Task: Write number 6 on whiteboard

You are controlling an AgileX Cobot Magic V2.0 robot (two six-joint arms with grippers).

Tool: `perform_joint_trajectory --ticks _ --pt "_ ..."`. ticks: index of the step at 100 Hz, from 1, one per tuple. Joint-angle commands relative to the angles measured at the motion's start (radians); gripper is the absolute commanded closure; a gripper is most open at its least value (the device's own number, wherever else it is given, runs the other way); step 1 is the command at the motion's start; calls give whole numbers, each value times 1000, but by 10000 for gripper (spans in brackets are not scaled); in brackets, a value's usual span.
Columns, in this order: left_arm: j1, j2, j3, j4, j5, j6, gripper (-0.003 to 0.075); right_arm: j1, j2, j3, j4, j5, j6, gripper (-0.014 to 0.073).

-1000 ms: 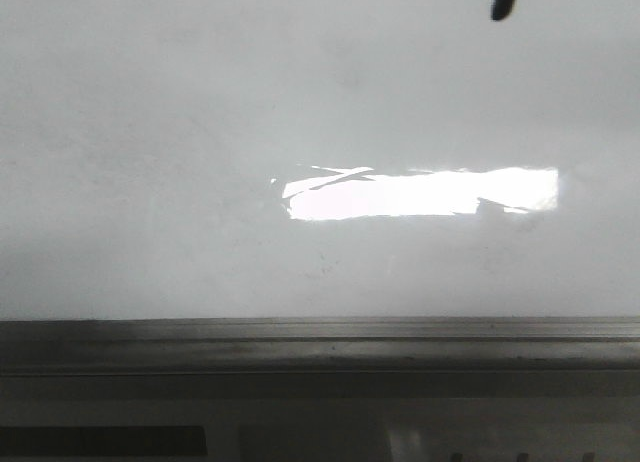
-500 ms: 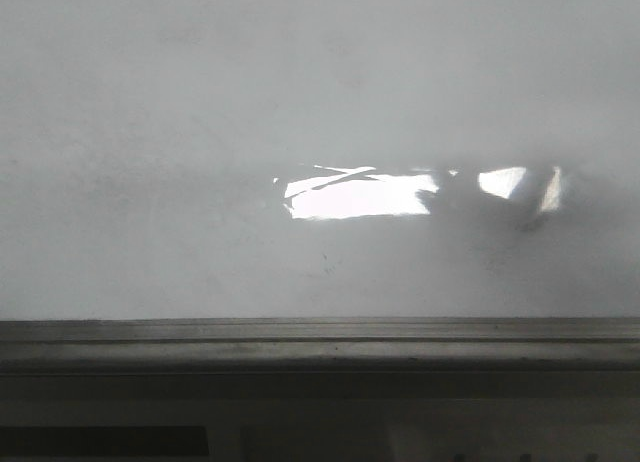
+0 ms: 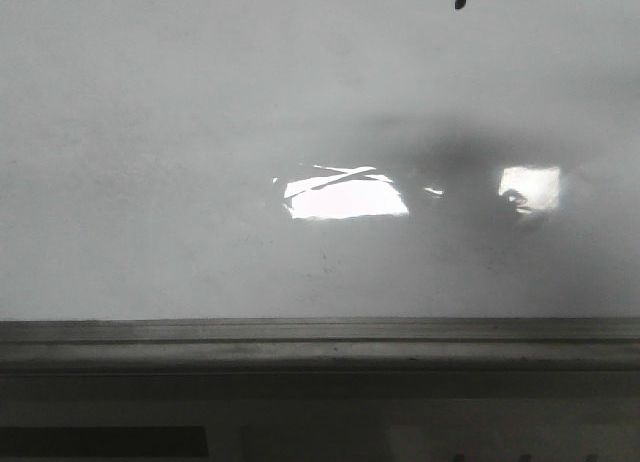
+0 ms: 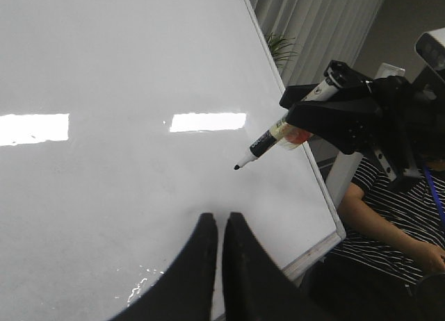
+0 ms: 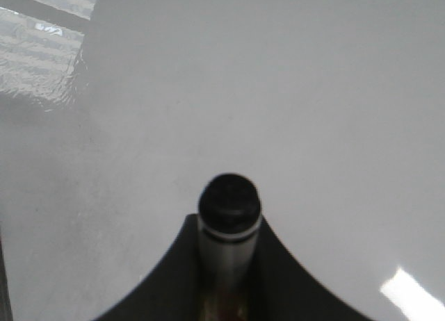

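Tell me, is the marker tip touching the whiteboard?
Cannot tell. In the left wrist view the marker tip hangs close over the whiteboard, but no gap or contact shows plainly.

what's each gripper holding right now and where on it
The right gripper holds a marker around its rear barrel; the left gripper is shut on nothing.

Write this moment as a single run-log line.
right gripper: holding marker | tip: above whiteboard, contact unclear | left gripper: shut, empty | 6: not visible

Whiteboard [image 4: 125, 71] — glossy white-grey, with bright white glare patches [image 3: 345, 197]; grey metal frame [image 3: 320, 342] along its edge. Marker [image 4: 278, 137] — black tip, white barrel, orange band. Beside the whiteboard, a black-and-white striped shirt [image 4: 396, 210].
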Motion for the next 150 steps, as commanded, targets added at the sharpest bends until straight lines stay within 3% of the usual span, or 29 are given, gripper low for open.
perform_joint_trajectory --ticks 1,87,98,113,132,142,150 --pt "-8 7 -29 -15 10 -8 741 -2 -3 -39 97 51 -48 630" --pt "-8 7 -29 -15 10 -8 741 -2 -35 -30 74 150 -43 630" --pt "-8 7 -29 -15 10 -8 741 11 -38 -30 -113 160 -17 630" --pt "-8 7 -29 -15 10 -8 741 49 -50 -30 -455 119 231 630" --pt "-8 7 -29 -15 10 -8 741 163 -86 -30 -669 -59 398 630" --pt "-8 7 -29 -15 10 -8 741 277 -87 -34 -856 -196 641 630" --pt "-8 7 -29 -15 10 -8 741 382 -87 -34 -1122 -343 1007 630"
